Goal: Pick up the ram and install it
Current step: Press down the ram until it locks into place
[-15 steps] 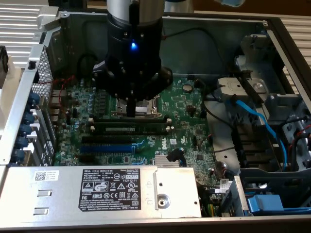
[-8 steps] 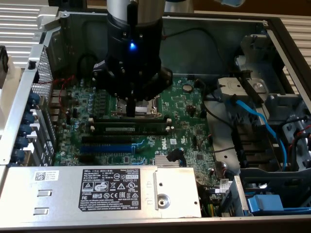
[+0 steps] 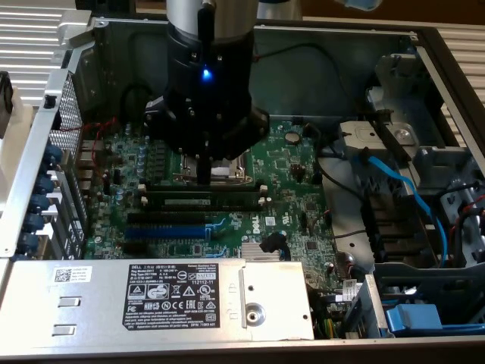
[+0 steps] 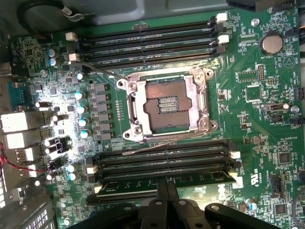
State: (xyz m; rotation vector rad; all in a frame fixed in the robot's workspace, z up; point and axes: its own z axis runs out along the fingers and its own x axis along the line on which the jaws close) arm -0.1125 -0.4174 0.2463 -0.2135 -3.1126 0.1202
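Green-black ram (image 3: 203, 202) under closed jaws

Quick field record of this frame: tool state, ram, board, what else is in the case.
setting: open desktop computer case, green motherboard inside
tool: tool shut, its tip down on the ram
ram: ram lying along a black memory slot, beside the CPU socket
socket: empty, its metal frame around it
other slots: blue slot on the near side of the ram
power supply: power supply with a black label, along the case's near edge
cables: blue cable at the exterior view's right
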